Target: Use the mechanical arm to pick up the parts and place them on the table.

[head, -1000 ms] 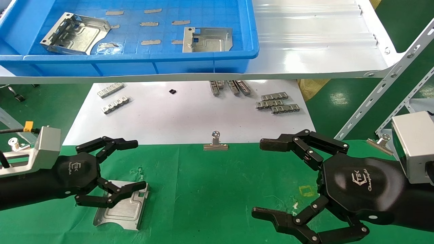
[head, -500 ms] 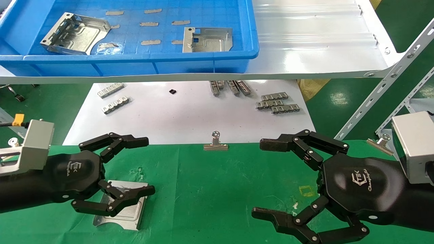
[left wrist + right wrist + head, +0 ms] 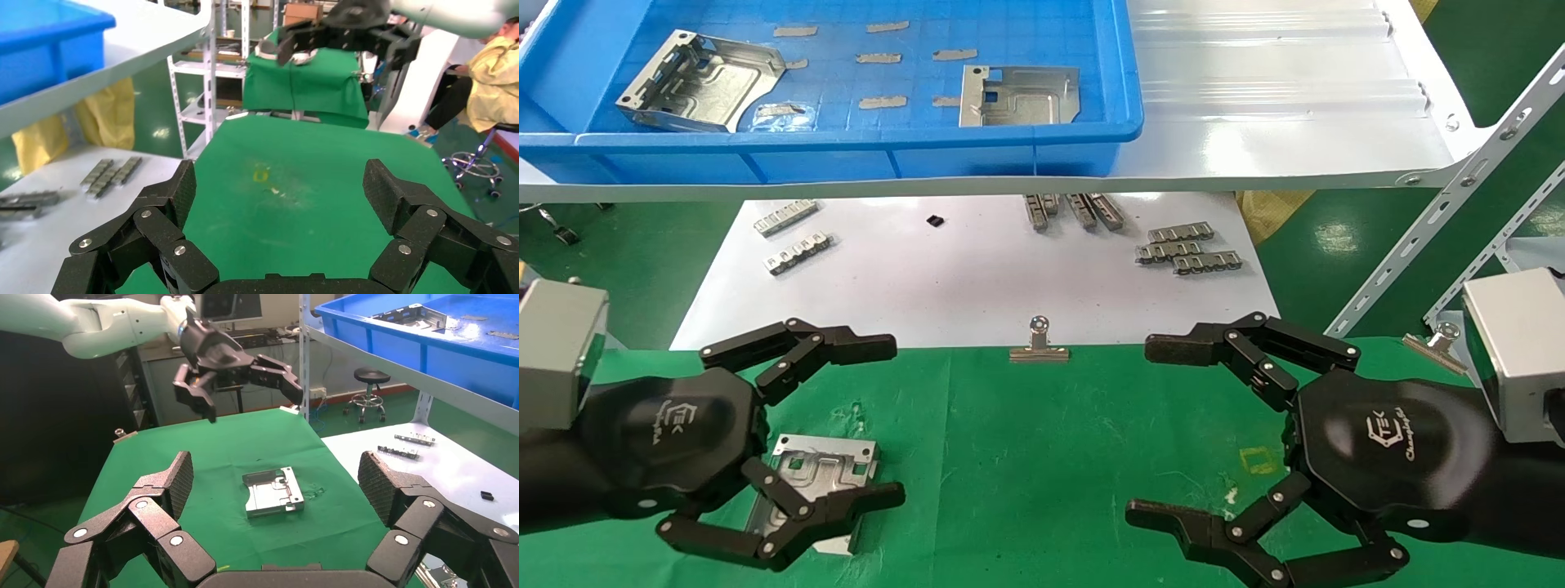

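Hovering above the green table [image 3: 1042, 457], the left gripper [image 3: 891, 425] had its fingers [image 3: 846, 347] spread wide and empty, with one metal plate [image 3: 825, 465] lying flat on the cloth beneath it and free of any grasp, as the right wrist view confirmed [image 3: 273, 491]. That plate looked delivered, so the step in hand was probably a clear lift away: rising straight up would keep the lower fingers from dragging the thin sheet or bunching the wrinkled cloth. Two more plates [image 3: 700, 80] [image 3: 1019, 95] waited in the blue bin [image 3: 862, 143] on the white shelf [image 3: 1279, 122], so the next reach would need to clear the bin's rim. The right gripper [image 3: 1136, 433] hung idle over the table's right side, also spread wide. Behind lay a white sheet [image 3: 960, 278] with small toothed strips [image 3: 1189, 249], and a binder clip [image 3: 1039, 341] pinned the cloth's edge.
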Available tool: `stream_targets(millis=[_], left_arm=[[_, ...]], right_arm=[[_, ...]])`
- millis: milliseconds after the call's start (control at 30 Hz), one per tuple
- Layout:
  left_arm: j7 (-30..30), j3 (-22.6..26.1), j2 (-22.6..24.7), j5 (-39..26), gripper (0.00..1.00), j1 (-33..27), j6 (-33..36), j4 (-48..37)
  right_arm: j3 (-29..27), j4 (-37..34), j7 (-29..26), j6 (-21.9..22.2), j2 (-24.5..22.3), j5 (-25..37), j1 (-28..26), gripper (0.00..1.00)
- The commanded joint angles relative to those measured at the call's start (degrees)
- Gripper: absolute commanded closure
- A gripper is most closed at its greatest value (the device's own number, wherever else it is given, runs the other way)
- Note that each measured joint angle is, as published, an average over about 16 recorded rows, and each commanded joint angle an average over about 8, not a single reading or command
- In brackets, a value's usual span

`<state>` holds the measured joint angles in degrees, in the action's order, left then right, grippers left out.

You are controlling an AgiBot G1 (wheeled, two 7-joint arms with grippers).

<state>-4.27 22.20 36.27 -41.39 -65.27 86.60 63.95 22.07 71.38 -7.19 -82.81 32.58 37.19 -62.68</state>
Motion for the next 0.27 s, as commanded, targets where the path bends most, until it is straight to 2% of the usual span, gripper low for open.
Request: stream_targets(millis=[33, 267], left_arm=[[-1.4, -1.4, -0.3, -0.1, 0.00, 0.8, -0.2, 2.1], [-5.2, -5.0, -1.0, -0.4, 0.00, 3.0, -0.7, 7.8]], right_arm=[[0.0, 0.0, 0.0, 0.0, 0.0, 0.0, 0.0, 0.00], [0.0, 0.0, 0.0, 0.0, 0.0, 0.0, 0.0, 0.00]])
